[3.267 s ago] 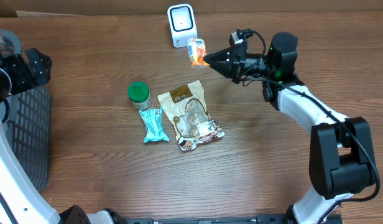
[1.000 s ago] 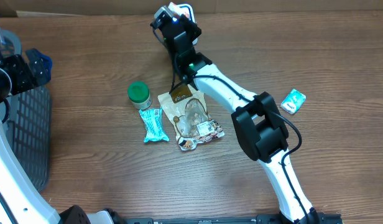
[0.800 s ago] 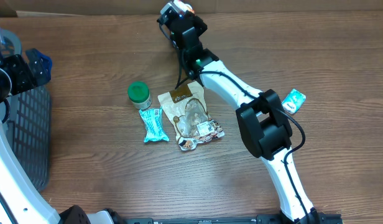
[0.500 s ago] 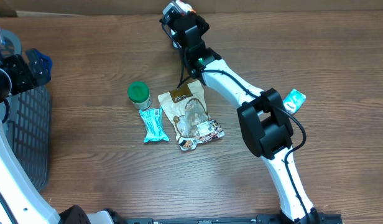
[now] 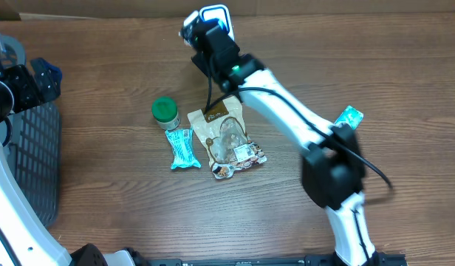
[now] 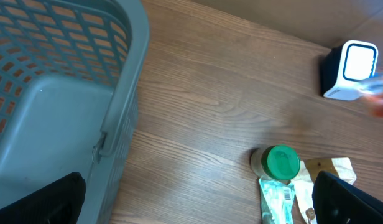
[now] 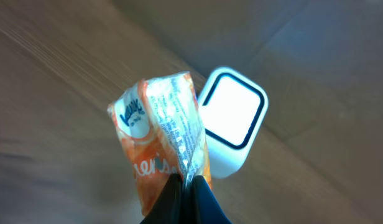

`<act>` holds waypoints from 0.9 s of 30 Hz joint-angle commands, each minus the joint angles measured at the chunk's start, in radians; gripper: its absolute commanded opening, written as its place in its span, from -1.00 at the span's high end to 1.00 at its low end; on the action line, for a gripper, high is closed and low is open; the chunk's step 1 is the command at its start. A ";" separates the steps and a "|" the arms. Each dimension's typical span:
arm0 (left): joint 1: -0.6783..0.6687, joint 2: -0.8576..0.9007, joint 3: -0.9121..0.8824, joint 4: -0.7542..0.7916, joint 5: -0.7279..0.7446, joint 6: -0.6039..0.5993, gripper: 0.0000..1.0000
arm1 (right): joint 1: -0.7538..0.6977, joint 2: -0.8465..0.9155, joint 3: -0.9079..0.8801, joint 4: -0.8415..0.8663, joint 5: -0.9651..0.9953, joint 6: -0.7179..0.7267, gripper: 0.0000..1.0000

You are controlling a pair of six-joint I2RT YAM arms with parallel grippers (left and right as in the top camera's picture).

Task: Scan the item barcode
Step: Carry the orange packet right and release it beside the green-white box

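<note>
The right gripper (image 7: 186, 190) was seen clamped shut on the crimped seam of a small orange-and-white packet (image 7: 160, 134). The packet was held just beside the white barcode scanner (image 7: 234, 121), which stood at the far edge of the wooden table (image 5: 102, 214) with its window lit. A glossy, crinkled panel of fine print was turned toward the wrist camera, the print too small to be read. The left gripper (image 6: 194, 186) was held with its fingers wide apart and empty, beside the grey basket (image 6: 126, 74).
</note>
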 commanded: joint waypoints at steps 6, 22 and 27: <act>-0.001 0.003 0.003 0.004 0.015 -0.013 -0.99 | -0.122 -0.353 0.021 -0.489 -0.151 0.511 0.92; -0.001 0.003 0.003 0.004 0.015 -0.013 -0.99 | -0.496 -0.341 -0.390 -0.663 -0.135 0.727 0.92; -0.001 0.003 0.003 0.004 0.015 -0.013 -0.99 | -0.531 -0.341 -0.498 -0.593 -0.135 0.727 0.81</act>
